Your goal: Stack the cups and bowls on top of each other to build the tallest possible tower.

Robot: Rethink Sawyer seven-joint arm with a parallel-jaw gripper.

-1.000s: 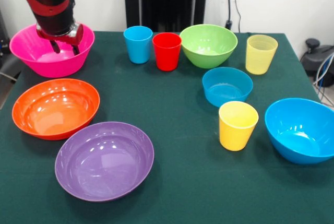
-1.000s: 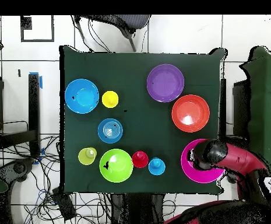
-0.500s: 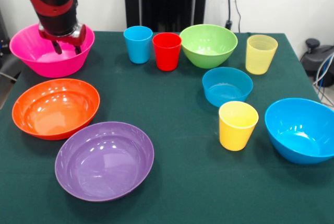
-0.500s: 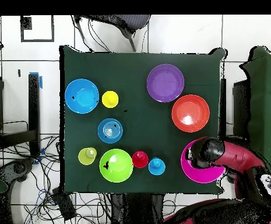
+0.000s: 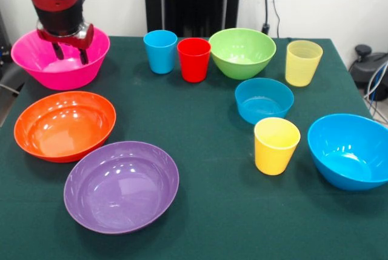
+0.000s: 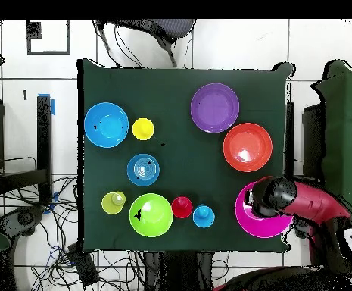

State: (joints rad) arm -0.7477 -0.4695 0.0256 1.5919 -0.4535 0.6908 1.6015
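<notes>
- At the upper left of the front view, my tool (image 5: 66,52) hangs over the pink bowl (image 5: 42,69), its two fingers apart and gripping nothing, tips dipping inside the rim.
- That bowl sits upright, so I judge no tower is begun; the first step is in hand.
- Next I must catch the pink rim and turn the bowl over as a base.
- Below it lie the orange bowl (image 5: 64,124) and purple bowl (image 5: 121,185).
- Across the table (image 5: 206,151) stand the blue cup (image 5: 160,51), red cup (image 5: 194,59) and green bowl (image 5: 242,51).
- Looking straight down, my arm covers the tool; only the front view shows the fingers.
</notes>
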